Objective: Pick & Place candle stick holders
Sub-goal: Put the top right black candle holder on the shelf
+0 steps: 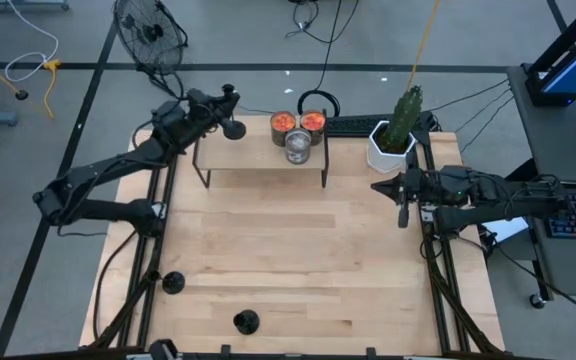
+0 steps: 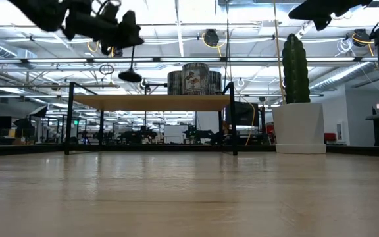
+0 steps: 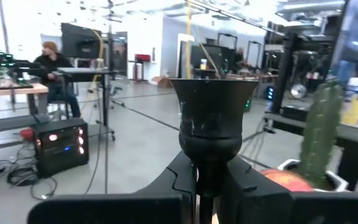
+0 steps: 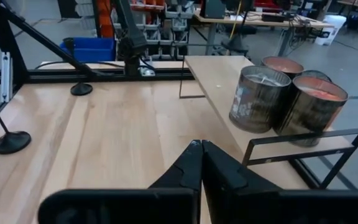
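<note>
My left gripper (image 1: 224, 104) is over the left end of the raised wooden shelf (image 1: 258, 153) at the table's far side. It is shut on a black candle stick holder (image 2: 131, 69), whose cup (image 3: 212, 102) stands up between the fingers. Two more black holders stand on their round bases on the table near its near edge, one at the left (image 1: 173, 283) and one toward the middle (image 1: 246, 322); they also show in the right wrist view (image 4: 11, 140) (image 4: 81, 89). My right gripper (image 1: 403, 207) is shut and empty, held above the table's right side. My left gripper pinches the holder's thin stem (image 3: 207, 177) just below the cup, between its two fingers. The fingers come about level from the table's left. The holder hangs upright, its round base (image 2: 130, 76) clear above the shelf top.
Three tin cans (image 1: 298, 135) stand on the shelf's right half. A potted cactus in a white pot (image 1: 396, 135) stands at the far right, near my right arm. The table's middle (image 1: 288, 240) is bare wood. A person sits at a desk in the room beyond (image 3: 50, 59).
</note>
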`<state>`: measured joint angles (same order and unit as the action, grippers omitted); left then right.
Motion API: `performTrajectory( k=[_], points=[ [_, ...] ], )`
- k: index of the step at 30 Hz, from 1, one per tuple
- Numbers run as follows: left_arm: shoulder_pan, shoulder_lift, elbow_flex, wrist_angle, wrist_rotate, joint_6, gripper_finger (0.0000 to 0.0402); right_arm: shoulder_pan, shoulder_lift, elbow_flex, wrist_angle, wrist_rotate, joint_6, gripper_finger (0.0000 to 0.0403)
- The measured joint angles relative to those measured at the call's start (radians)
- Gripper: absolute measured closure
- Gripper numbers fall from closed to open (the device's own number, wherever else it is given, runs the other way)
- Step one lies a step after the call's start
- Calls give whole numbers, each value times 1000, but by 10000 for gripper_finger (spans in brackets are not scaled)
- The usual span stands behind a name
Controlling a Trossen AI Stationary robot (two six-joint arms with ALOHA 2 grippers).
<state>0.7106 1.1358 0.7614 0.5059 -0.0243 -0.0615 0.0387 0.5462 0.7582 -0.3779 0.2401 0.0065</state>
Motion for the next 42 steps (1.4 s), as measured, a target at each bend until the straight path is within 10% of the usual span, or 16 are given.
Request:
performTrajectory(
  k=[13, 42],
  points=[
    [164, 3, -184, 259, 166, 20, 376, 0, 1, 0, 4, 73, -20, 403],
    [267, 156, -186, 433, 231, -14, 376, 0, 1, 0, 6, 77, 34, 403]
  ],
)
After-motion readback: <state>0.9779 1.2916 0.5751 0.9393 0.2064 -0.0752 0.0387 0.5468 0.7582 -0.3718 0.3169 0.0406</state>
